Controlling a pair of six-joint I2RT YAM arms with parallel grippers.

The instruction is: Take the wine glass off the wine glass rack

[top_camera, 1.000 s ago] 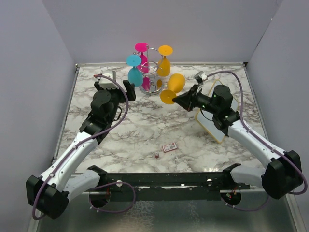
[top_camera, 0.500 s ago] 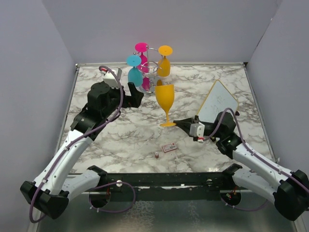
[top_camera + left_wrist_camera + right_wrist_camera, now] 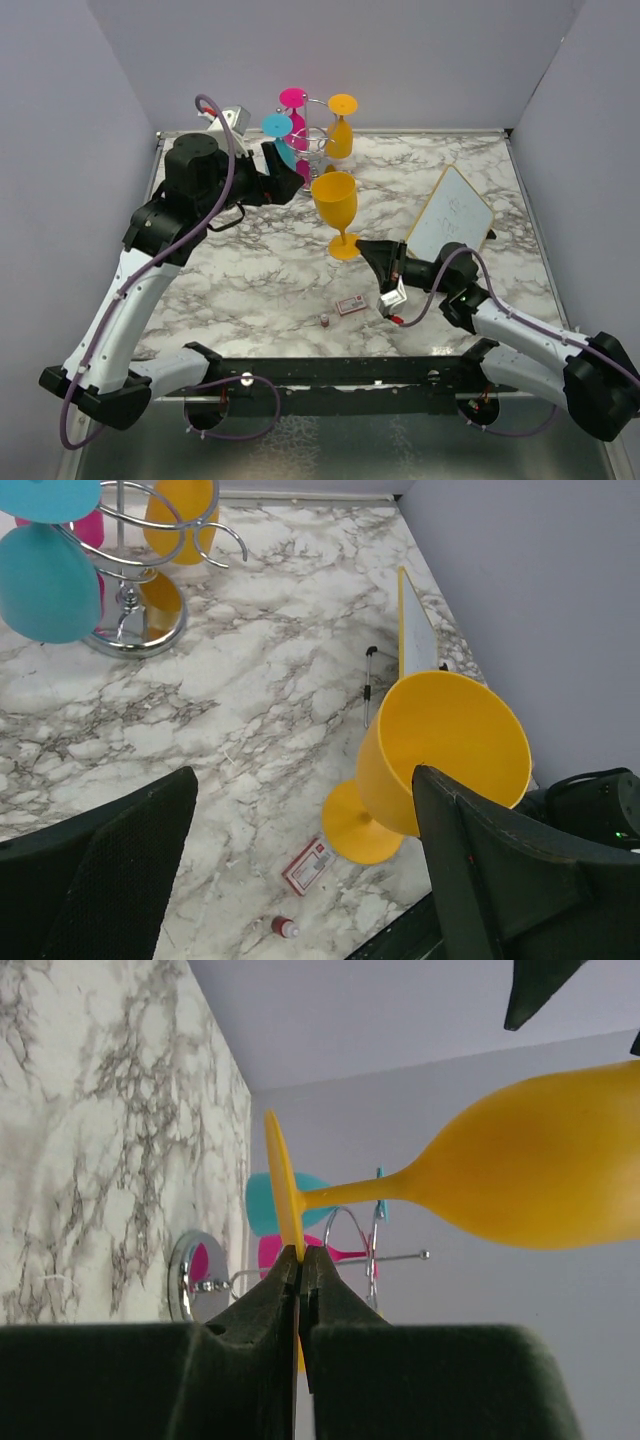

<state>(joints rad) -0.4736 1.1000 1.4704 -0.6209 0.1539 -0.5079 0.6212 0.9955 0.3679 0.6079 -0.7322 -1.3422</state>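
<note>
While right gripper (image 3: 361, 246) pinches its foot | wine glass (image 3: 334, 200): yellow, mouth up

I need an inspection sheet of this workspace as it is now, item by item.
Surface: marble table, no spills seen.
Job's things: wine glass rack upright, teal glass, pink glass and hanging orange glass on it; orange wine glass off it, bowl up.
Clutter: whiteboard, small card, tiny bottle.
Grippers: right gripper, jaws shut on the orange wine glass foot; left gripper, jaws open, empty.
Cables: purple cables along both arms.
Surroundings: grey walls.
</note>
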